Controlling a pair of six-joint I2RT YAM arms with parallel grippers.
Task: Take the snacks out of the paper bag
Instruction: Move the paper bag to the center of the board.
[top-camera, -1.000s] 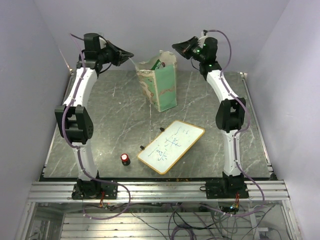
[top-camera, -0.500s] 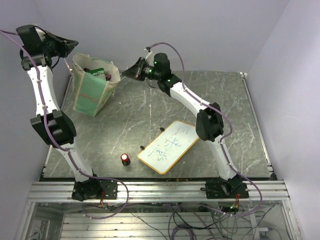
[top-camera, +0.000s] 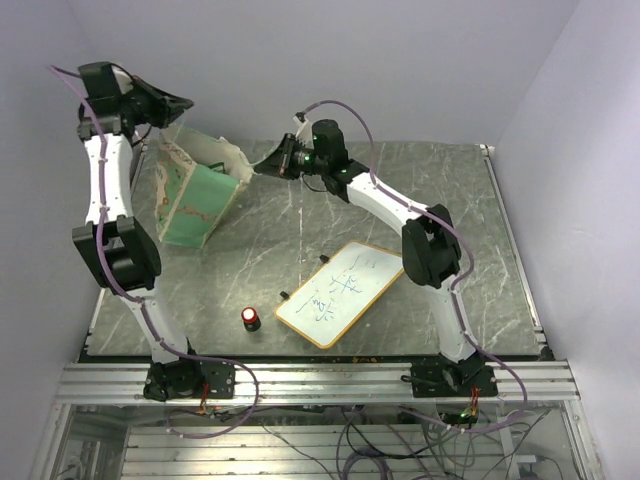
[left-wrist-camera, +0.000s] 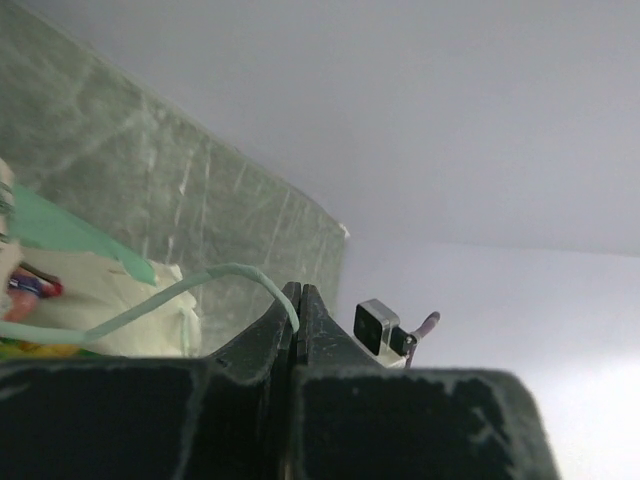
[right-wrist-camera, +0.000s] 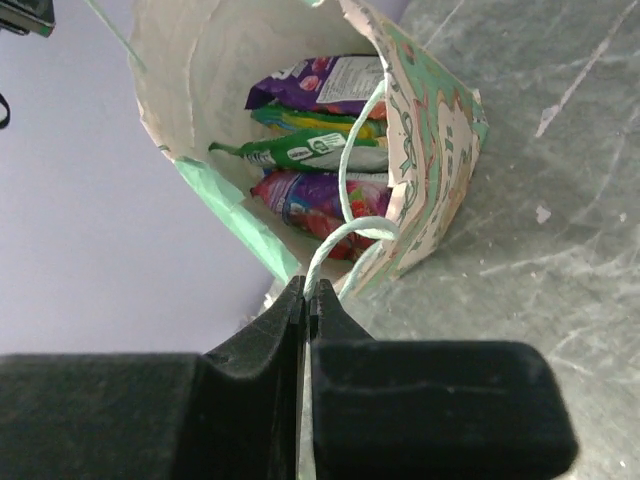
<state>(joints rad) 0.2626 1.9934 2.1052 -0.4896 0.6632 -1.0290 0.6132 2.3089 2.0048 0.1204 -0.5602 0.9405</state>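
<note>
The green paper bag (top-camera: 196, 205) hangs tilted at the table's back left, its cream mouth (top-camera: 215, 155) facing up and to the right. My left gripper (top-camera: 187, 102) is shut on one white string handle (left-wrist-camera: 190, 283) above the bag's left rim. My right gripper (top-camera: 259, 170) is shut on the other string handle (right-wrist-camera: 345, 235) at the right rim. In the right wrist view I look into the bag (right-wrist-camera: 430, 140): snacks lie inside, a purple packet (right-wrist-camera: 320, 82), a green-and-white one (right-wrist-camera: 310, 150) and a pink-purple one (right-wrist-camera: 320, 200).
A wood-framed whiteboard (top-camera: 342, 293) lies at the centre right of the table. A small red-capped black cylinder (top-camera: 250, 318) stands near the front. The side wall is close behind the left arm.
Both arms carried the bag from the back centre to the back left. In the last half second the bag has tipped over further and the left gripper has come right.
</note>
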